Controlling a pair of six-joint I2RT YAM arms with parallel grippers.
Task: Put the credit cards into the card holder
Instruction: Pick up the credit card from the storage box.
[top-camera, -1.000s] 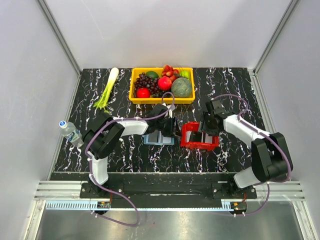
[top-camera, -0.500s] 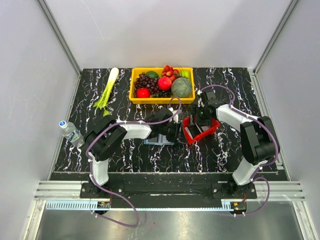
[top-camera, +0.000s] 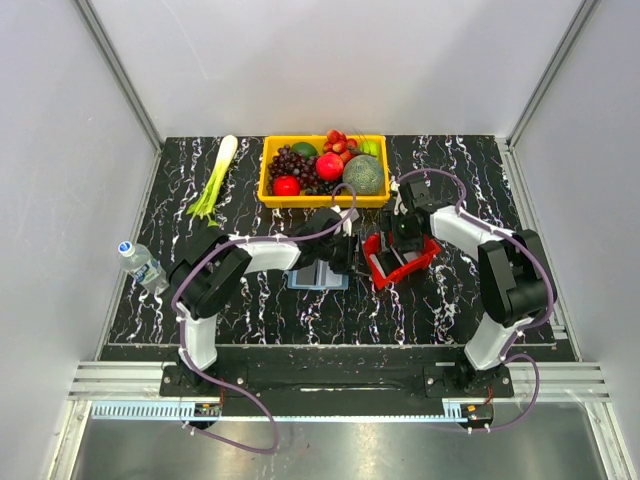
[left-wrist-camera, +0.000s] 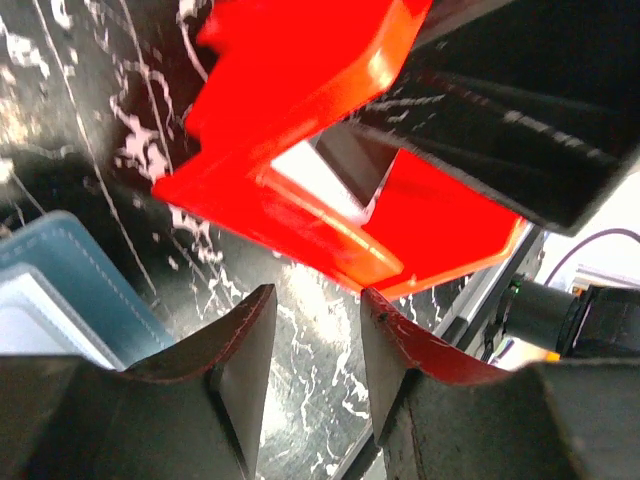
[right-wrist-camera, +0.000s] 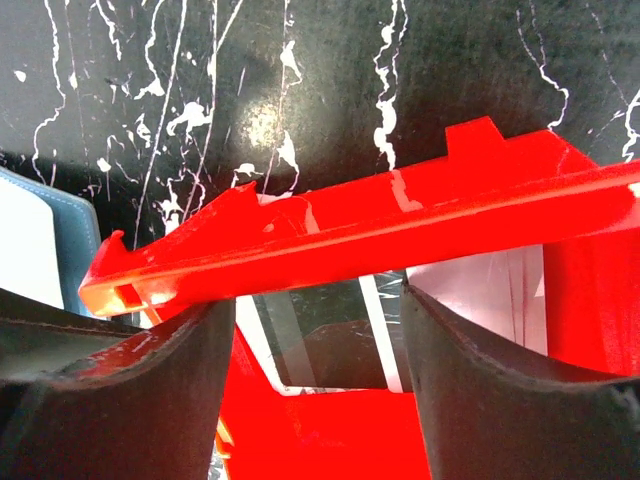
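Dark and white credit cards (right-wrist-camera: 340, 335) lie in a red tray (top-camera: 385, 279) that sits askew right of the table's middle. My right gripper (right-wrist-camera: 310, 385) is open inside the tray, its fingers wide either side of a dark card, touching nothing that I can make out. The blue card holder (top-camera: 312, 278) lies open left of the tray, a white card (left-wrist-camera: 30, 320) showing in it. My left gripper (left-wrist-camera: 315, 335) hovers between holder and tray (left-wrist-camera: 300, 215), open with a narrow gap and only table between its fingers. The cards (left-wrist-camera: 335, 175) show past the tray's wall.
A yellow basket (top-camera: 268, 195) of fruit stands just behind the tray. A leek (top-camera: 215, 178) lies at the back left. A water bottle (top-camera: 140, 262) lies at the left edge. Grey walls close the table in on three sides.
My right arm has swung left and back, and its gripper now sits in the red tray with wider jaws. The tray has turned askew and shifted slightly back. My left gripper barely moved.
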